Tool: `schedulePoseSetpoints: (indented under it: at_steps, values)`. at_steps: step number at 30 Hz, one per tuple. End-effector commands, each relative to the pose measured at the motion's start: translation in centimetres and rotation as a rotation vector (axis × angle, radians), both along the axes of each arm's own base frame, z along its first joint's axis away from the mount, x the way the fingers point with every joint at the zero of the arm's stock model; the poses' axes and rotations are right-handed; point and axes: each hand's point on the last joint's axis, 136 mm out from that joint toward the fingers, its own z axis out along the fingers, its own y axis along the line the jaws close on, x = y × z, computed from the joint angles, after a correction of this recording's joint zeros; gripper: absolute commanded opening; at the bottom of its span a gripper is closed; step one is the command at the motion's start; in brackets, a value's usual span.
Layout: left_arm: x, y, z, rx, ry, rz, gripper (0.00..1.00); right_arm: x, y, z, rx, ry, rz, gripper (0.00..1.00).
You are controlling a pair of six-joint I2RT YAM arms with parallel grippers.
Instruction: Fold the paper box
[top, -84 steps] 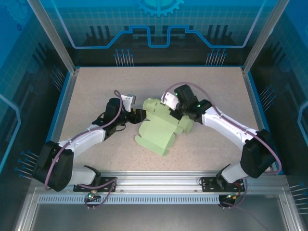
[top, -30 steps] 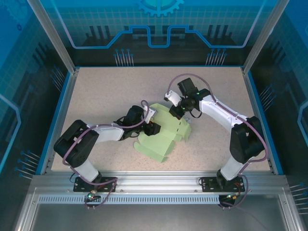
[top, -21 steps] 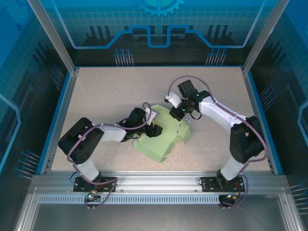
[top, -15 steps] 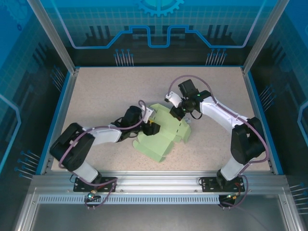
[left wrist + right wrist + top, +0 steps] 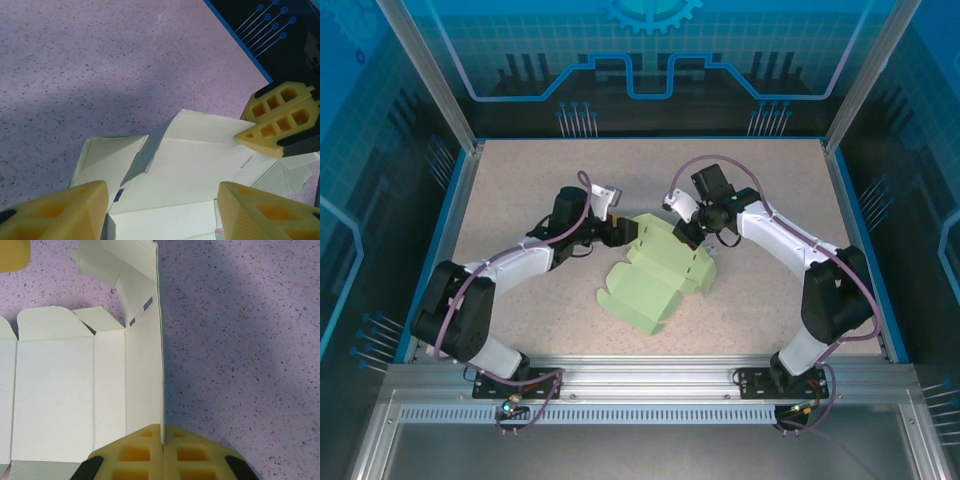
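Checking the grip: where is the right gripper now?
Right of centre in the top view, the right gripper pinches the far-right edge of the paper box.

The paper box (image 5: 655, 280) lies at the middle of the counter (image 5: 520, 190), with the left gripper (image 5: 625, 232) at its far-left corner and the right gripper (image 5: 698, 238) on its far-right edge.

A speckled beige tabletop (image 5: 520, 190) lies inside a thin blue rim (image 5: 446, 215). A slotted aluminium rail (image 5: 640, 376) runs along its near edge, aluminium posts (image 5: 425, 72) rise from the far corners, and translucent blue panels (image 5: 650, 60) printed with a gear and circuit lines wall the back.
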Motion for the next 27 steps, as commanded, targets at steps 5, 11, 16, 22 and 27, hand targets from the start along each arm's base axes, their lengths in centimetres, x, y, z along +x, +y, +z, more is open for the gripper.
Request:
schedulePoseSetpoints:
  at_steps: [5, 11, 16, 22, 27]
  values:
    - [0.9, -1.3, 0.7, -0.032, 0.031, -0.055, 0.60, 0.0, 0.7, 0.5, 0.012, -0.011, 0.025, 0.00]
    - [0.4, -2.8, 1.1, -0.073, 0.038, -0.114, 0.54, 0.2, 0.8, 0.6, 0.016, -0.015, 0.016, 0.00]
    - [-2.6, -5.9, 1.1, -0.114, 0.042, -0.237, 0.48, 0.9, 1.0, 0.8, 0.032, -0.025, -0.013, 0.00]
    - [-3.0, -6.9, -0.2, -0.123, 0.065, -0.243, 0.49, 0.9, 1.1, 0.2, 0.026, -0.025, -0.005, 0.00]
    - [-2.7, -4.9, 1.3, -0.095, 0.015, -0.187, 0.54, 0.7, 0.5, 0.8, 0.001, -0.080, 0.012, 0.00]
